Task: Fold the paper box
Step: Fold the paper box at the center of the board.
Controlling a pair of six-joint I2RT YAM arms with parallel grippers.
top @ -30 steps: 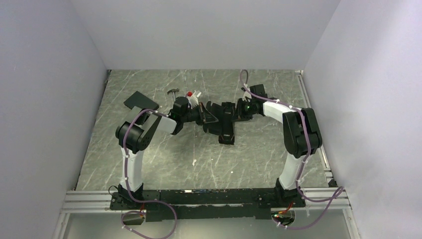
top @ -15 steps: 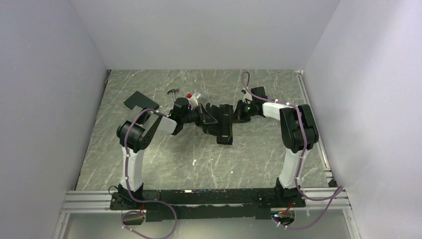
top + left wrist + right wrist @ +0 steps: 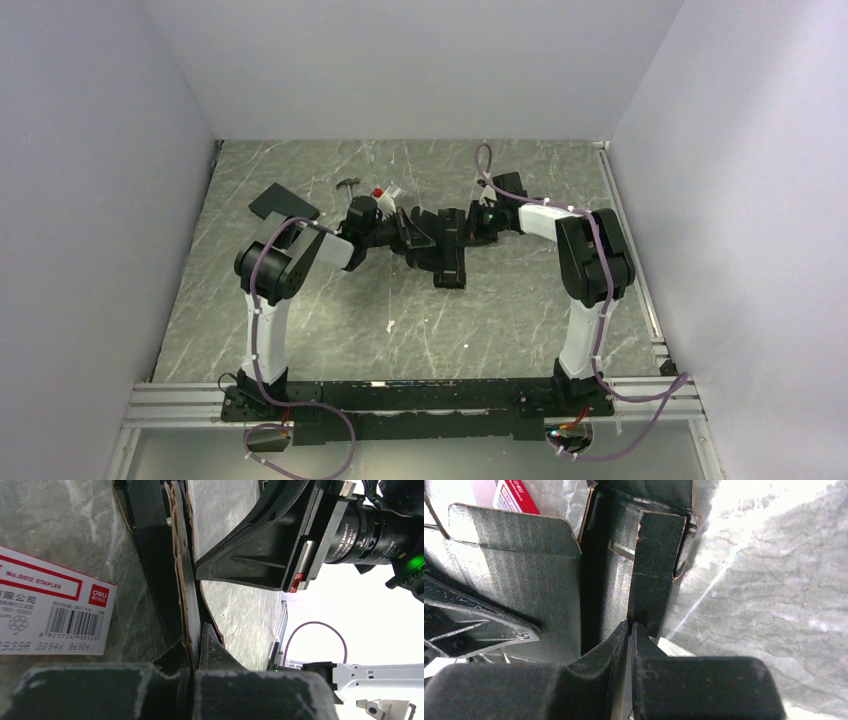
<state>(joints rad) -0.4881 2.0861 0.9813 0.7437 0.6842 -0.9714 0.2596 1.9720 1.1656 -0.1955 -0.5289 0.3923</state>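
The paper box [image 3: 440, 255] is matte black die-cut cardboard, half folded, lying mid-table between both arms. In the left wrist view one of its panels [image 3: 182, 585] stands on edge and runs straight into my left gripper [image 3: 196, 640], which is shut on it. My left gripper [image 3: 405, 232] holds the box's left side. The right wrist view shows a narrow flap [image 3: 655, 565] leading down into my right gripper [image 3: 630, 626], whose fingers are pressed almost together on the cardboard. A wide panel [image 3: 519, 575] lies to its left. My right gripper [image 3: 462, 228] sits at the box's right side.
A white and red staples box [image 3: 50, 610] lies just behind the paper box, seen also as the staples box [image 3: 385, 190]. A plain black slab [image 3: 283, 205] rests at the left. A small dark object [image 3: 348, 184] lies near the back. Walls close in on three sides.
The right arm has pushed a little to the left, and the box's near end has shifted slightly left with it. The left arm holds still.
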